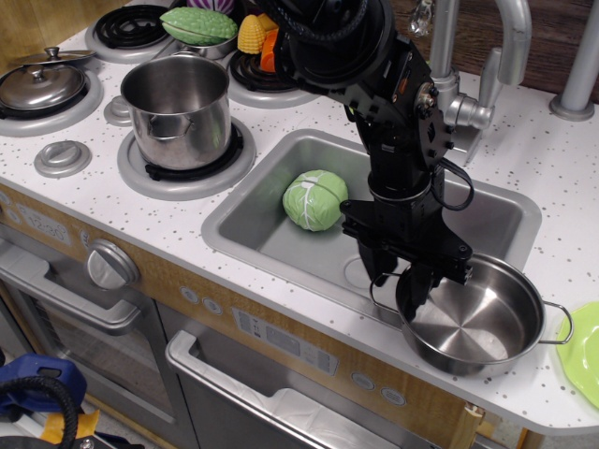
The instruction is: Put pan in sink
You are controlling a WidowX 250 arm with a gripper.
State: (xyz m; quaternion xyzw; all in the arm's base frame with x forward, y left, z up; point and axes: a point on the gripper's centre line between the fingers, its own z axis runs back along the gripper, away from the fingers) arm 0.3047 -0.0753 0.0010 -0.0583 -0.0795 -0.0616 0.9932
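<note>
The pan (477, 323), wide, shallow and shiny steel with thin wire loop handles, sits on the white counter at the sink's front right corner. The sink (271, 234) is a grey recessed basin with a round drain mostly hidden behind the arm. My black gripper (393, 281) points down at the pan's left rim. One finger is inside the pan and the other is outside by the left handle, closed on the rim.
A green toy cabbage (315, 199) lies in the sink's left part. A taller steel pot (178, 108) stands on a burner to the left, a small lidded pot (42, 84) beyond it. A green plate (585, 351) lies right of the pan. The faucet (505, 37) rises behind the sink.
</note>
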